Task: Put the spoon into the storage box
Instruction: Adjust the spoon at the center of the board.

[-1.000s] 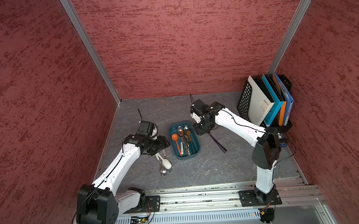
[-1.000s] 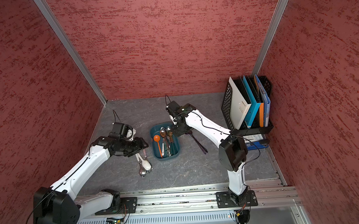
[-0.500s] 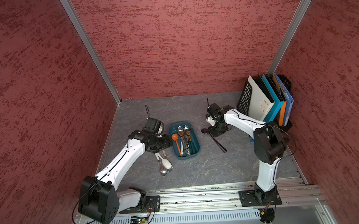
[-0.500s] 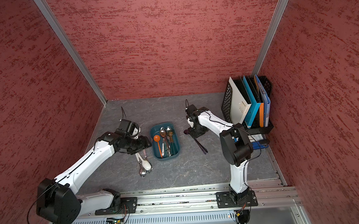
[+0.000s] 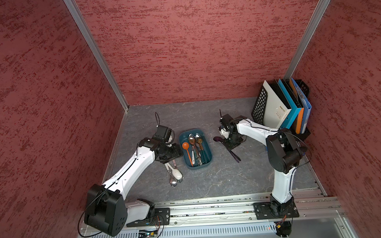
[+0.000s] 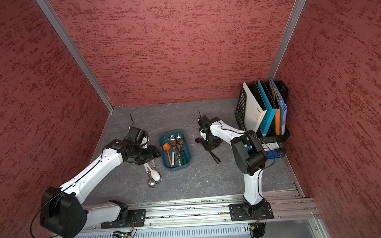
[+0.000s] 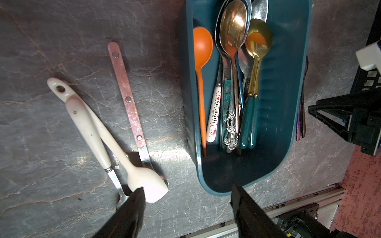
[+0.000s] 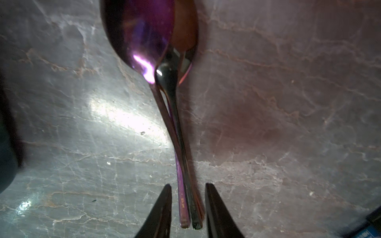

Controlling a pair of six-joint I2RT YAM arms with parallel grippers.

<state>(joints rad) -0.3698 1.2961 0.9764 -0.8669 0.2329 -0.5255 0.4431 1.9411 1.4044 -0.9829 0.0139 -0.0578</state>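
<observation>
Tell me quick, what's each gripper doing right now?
Left gripper: open, holding nothing.
Right gripper: narrowly open, straddling the stacked spoon handles, not yet clamped.

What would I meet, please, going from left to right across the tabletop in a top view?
In order: loose spoons, storage box, purple spoons, black file rack.

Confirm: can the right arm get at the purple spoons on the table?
Probably yes: the right gripper straddles the handles of the purple spoons, jaws open, nothing over them. They lie stacked, so it may lift several.
</observation>
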